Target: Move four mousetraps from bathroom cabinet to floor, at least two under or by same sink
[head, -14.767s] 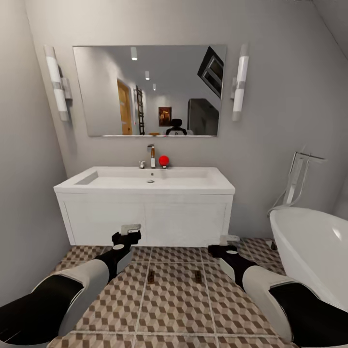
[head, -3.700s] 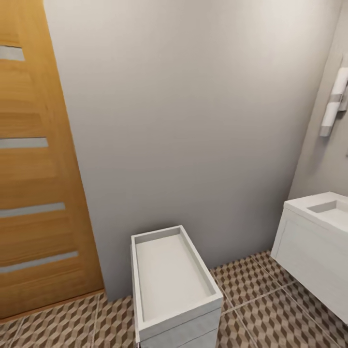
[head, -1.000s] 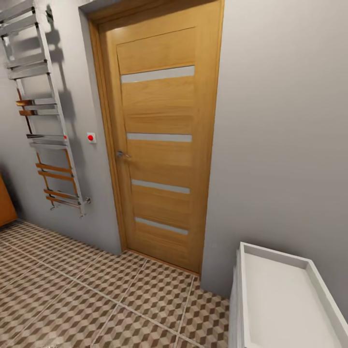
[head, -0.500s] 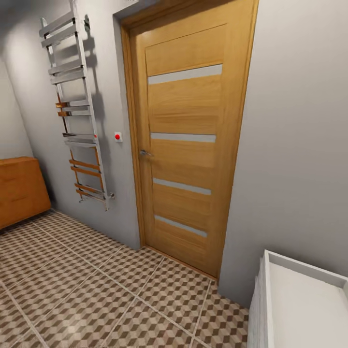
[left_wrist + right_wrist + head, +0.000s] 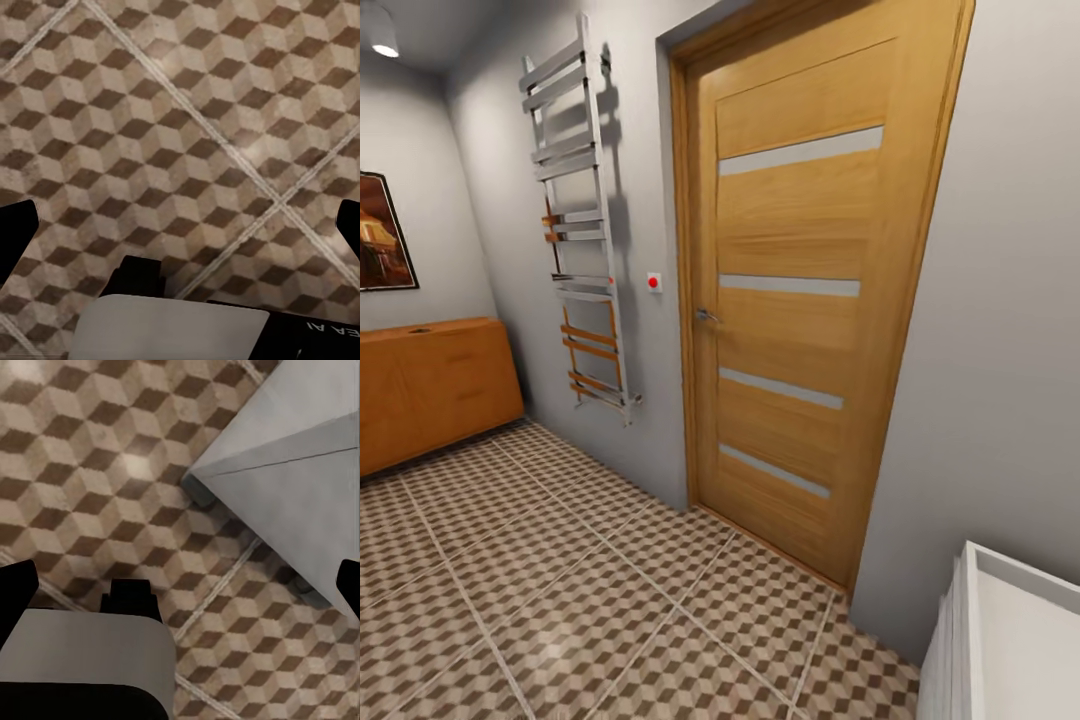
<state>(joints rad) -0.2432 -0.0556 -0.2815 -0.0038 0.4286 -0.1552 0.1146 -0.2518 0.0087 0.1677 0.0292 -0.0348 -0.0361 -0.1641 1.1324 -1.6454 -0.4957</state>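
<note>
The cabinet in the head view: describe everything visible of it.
The cabinet is a low, wide chest in orange-brown wood, standing on the tiled bathroom floor against the far wall, below a framed picture. Faint slim handles mark its front, which looks closed. Its left part is cut off by the frame edge. A small dark mark shows on top.

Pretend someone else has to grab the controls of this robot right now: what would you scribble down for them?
Left gripper: open, empty, hanging over the tiles.
Right gripper: open, empty, over the tiles near a corner of the white unit.
Things: the cabinet stands against the wall at the head view's left, across the bathroom floor, past the towel rail and the wooden door.
Done: these views do not settle how many mousetraps are placed.
Left: probably drive to the cabinet, fetch any remaining mousetraps, and set them on the floor by the sink.
</note>
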